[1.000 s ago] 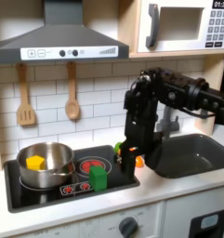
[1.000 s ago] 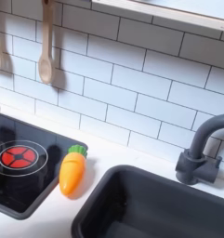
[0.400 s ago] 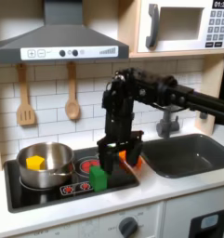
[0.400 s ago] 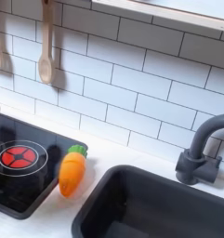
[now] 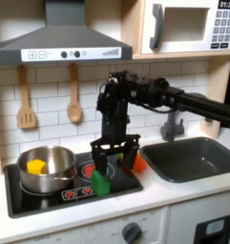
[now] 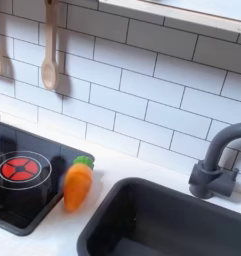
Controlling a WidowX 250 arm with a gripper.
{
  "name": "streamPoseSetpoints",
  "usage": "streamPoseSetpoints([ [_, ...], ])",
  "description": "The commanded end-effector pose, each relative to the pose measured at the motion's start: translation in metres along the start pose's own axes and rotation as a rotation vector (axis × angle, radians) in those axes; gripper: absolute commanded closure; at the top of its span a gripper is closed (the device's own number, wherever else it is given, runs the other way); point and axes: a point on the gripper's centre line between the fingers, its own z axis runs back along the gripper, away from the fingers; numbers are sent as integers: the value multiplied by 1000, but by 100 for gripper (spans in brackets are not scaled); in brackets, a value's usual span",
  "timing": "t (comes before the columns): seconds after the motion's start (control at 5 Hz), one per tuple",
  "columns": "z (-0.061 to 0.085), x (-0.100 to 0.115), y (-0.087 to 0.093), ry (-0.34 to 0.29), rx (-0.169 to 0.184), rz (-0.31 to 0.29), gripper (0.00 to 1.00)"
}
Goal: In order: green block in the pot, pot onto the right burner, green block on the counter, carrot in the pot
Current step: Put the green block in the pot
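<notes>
Spread wide and empty, gripper (image 5: 113, 152) fingers (image 5: 94, 153) poised just above the green block (image 5: 102, 182), upright on the black cooktop (image 5: 50, 197) at the right burner's (image 5: 94, 170) front edge. To the first exterior view's left, the steel pot (image 5: 46, 165) on the other burner, a yellow chunk (image 5: 35, 167) inside. Carrot (image 6: 78, 183) lying on the pale counter (image 6: 62, 233) between cooktop and sink (image 6: 172, 222). By the look of it, nothing done yet: block, pot slide, removal, carrot all ahead.
</notes>
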Motion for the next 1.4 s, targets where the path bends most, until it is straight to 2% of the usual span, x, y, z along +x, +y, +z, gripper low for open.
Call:
streamPoseSetpoints([
  [0.0, -9, 19, -1, -1, -9, -26, 0],
  [0.2, -14, 27, -9, 0, -18, -44, 0],
  [0.4, -19, 34, -10, 9, -23, -34, 0],
  [0.6, -23, 39, -4, 17, -24, -12, 0],
  [1.2, -40, 45, -5, 56, -37, -22, 0],
])
